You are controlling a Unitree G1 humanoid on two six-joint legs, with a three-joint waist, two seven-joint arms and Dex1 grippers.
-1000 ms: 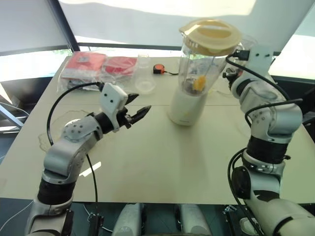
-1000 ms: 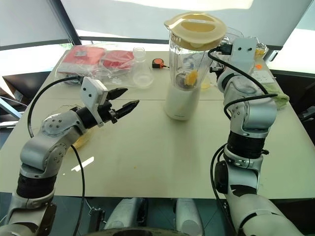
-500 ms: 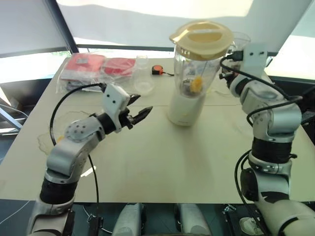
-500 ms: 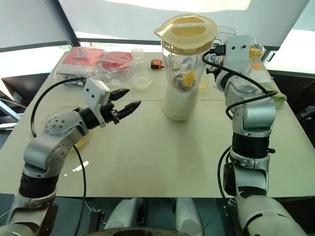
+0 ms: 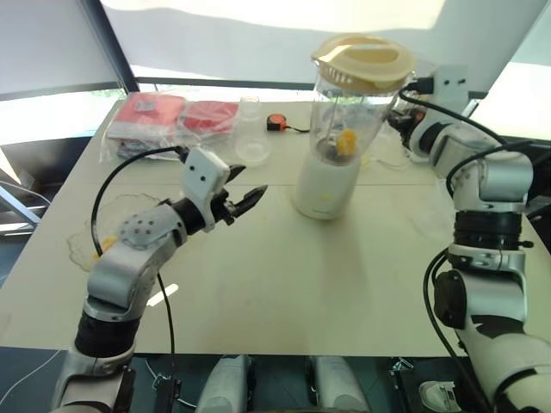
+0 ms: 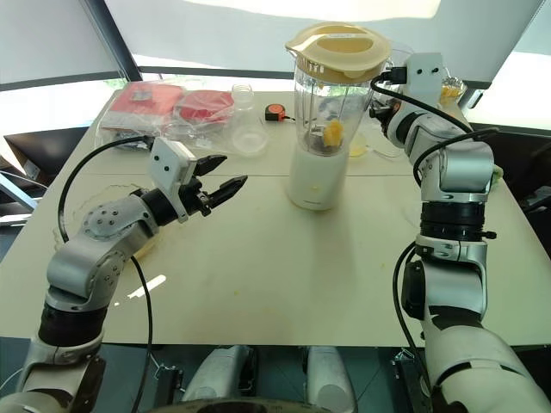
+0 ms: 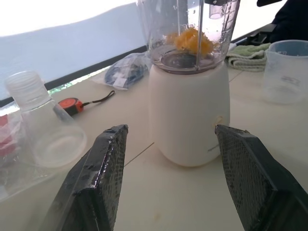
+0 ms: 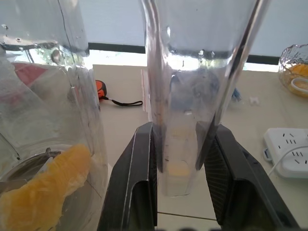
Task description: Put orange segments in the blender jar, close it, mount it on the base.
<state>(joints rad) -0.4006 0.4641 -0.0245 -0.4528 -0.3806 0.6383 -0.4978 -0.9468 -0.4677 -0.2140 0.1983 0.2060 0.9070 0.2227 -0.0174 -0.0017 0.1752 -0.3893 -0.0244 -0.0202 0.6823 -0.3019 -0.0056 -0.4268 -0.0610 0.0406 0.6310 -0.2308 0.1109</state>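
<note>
the tall clear plastic blender jar (image 6: 331, 77), rigid and likely top-heavy, is best held by its side handle (image 8: 185, 125); right gripper (image 8: 179, 159) clamps it, left gripper (image 6: 217, 175) gapes empty.

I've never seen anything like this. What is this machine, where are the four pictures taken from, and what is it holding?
It is a two-armed robot at a table. Two pictures come from cameras on its head, two from its wrists. The blender jar, with orange segments inside and a yellow lid on, sits on the base. The right gripper is shut on the jar's clear handle. The left gripper hovers open, holding nothing. A tape measure, a clear flask and bagged red packets lie behind.
</note>
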